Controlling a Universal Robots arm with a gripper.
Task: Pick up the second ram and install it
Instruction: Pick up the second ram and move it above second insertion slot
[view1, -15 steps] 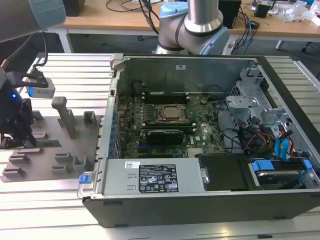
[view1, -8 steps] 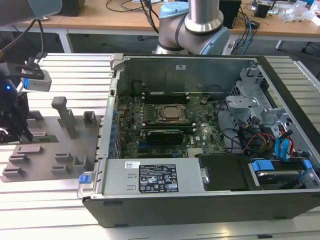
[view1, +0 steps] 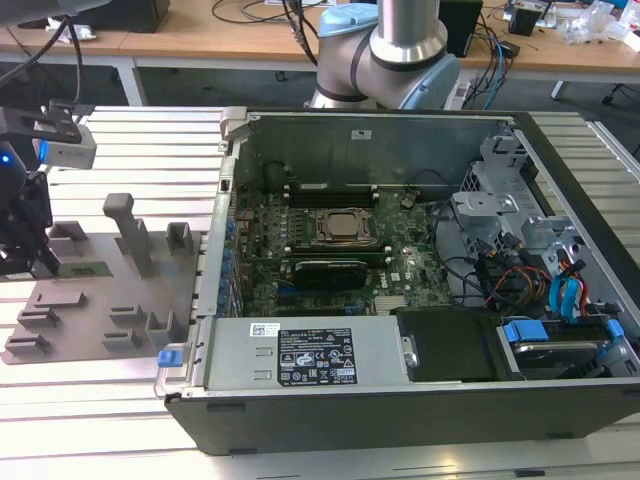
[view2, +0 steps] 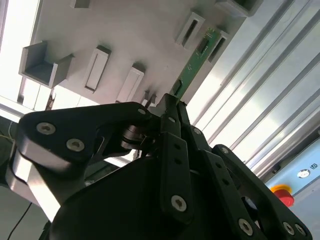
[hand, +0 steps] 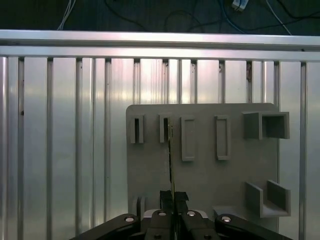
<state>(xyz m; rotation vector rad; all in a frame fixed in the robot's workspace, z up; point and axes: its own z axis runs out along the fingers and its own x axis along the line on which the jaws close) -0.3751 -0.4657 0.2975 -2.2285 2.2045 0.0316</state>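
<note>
My gripper (view1: 38, 262) hangs over the grey fixture plate (view1: 80, 310) at the exterior view's left. Its fingers (hand: 181, 197) are shut on the second ram (hand: 170, 160), seen edge-on as a thin line in the first wrist view. In the second wrist view the green ram (view2: 192, 65) runs from my gripper (view2: 170, 100) to a slotted block (view2: 218, 42) on the plate. Its far end (view1: 90, 268) shows as a small green patch in the exterior view. The motherboard with its CPU socket (view1: 340, 228) lies in the open computer case (view1: 330, 350).
Several raised grey blocks (view1: 130, 235) stand on the fixture plate. The plate rests on a ribbed aluminium table (view1: 120, 160). The case holds cables (view1: 560, 290) and a drive bay at the exterior view's right. The arm's base (view1: 385, 60) stands behind the case.
</note>
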